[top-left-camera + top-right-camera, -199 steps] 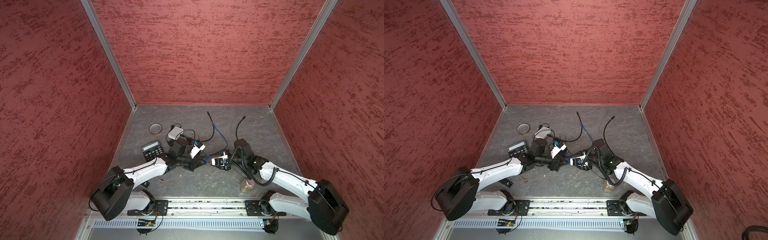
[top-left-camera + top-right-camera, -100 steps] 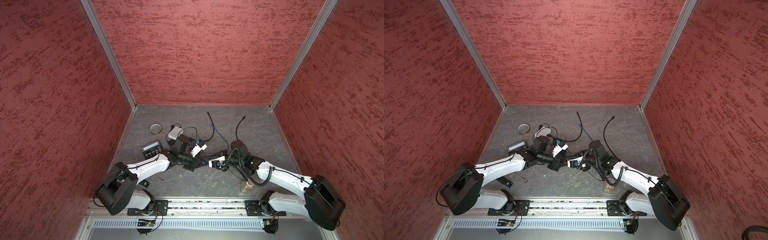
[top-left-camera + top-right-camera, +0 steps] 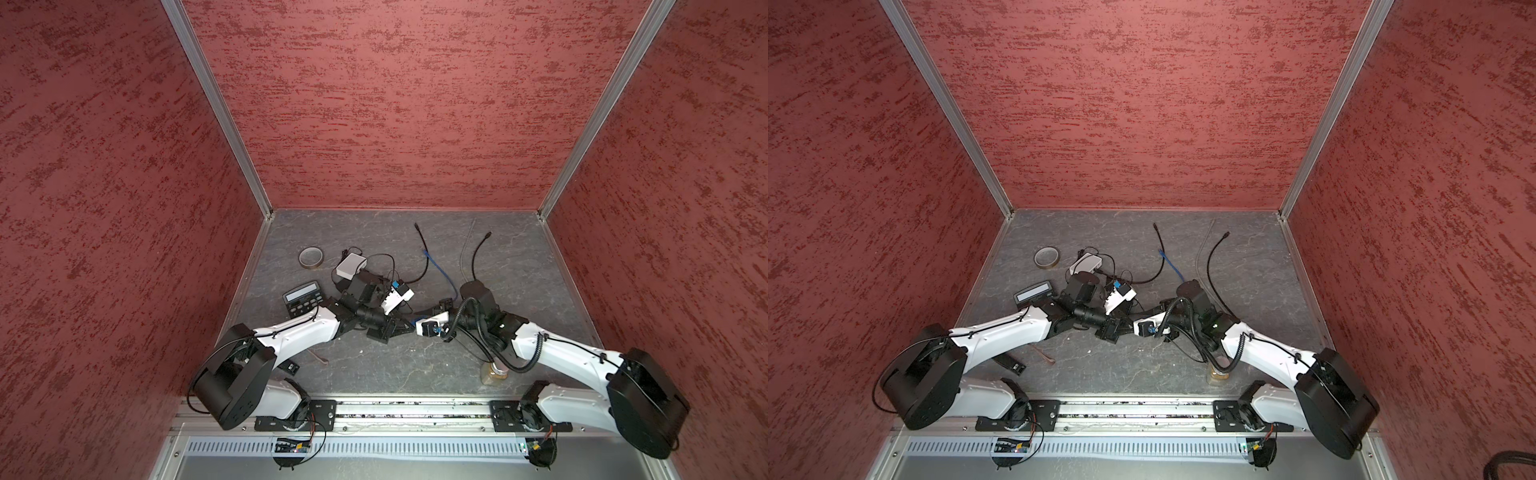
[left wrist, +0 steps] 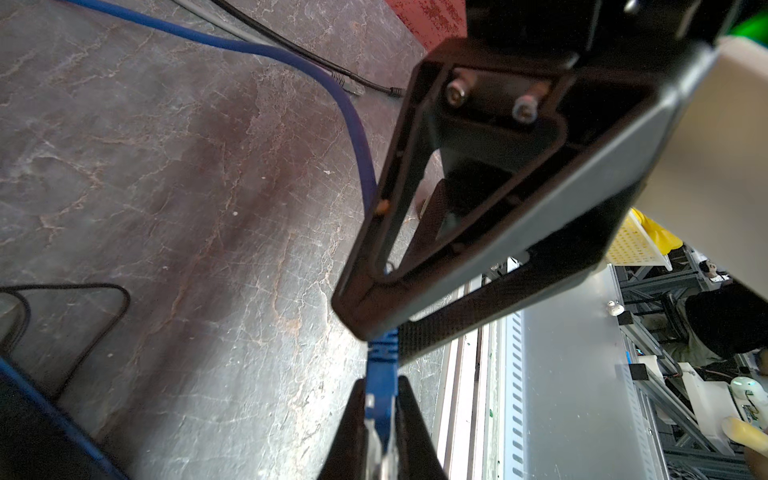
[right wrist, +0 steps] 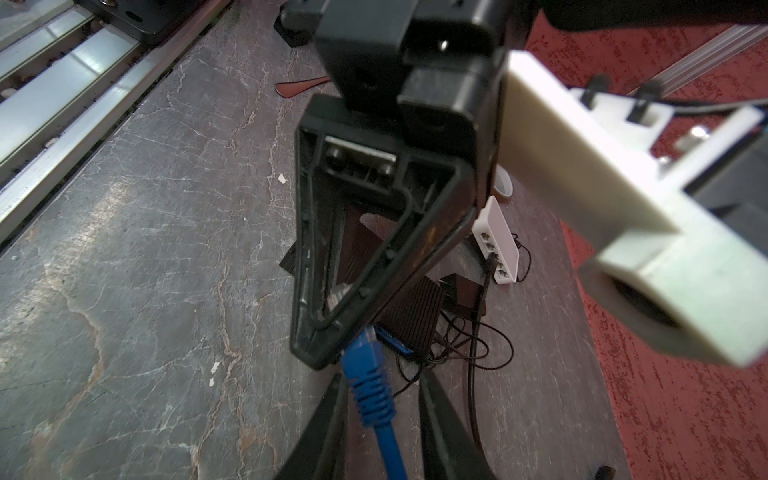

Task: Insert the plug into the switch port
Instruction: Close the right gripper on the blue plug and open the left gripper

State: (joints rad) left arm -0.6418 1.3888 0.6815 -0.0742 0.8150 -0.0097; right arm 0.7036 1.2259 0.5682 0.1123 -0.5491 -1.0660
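Blue plug (image 5: 368, 374) being passed between arms, well above the surface (image 5: 145, 249)
The left fingers (image 4: 353, 428) are clenched on the plug mid-surface, well apart from the white switch (image 5: 498, 241); the right fingers (image 5: 324, 415) straddle its boot with a gap showing. Next, probably: they clamp squarely before the left lets go, then the tip turns toward a free port

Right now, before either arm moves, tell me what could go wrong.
1. The right gripper is open around the plug. If the left gripper, shut on it, lets go first, the plug may drop.
2. The two grippers are almost touching, so they could knock together.
3. Loose black wires lie in front of the switch and could snag.
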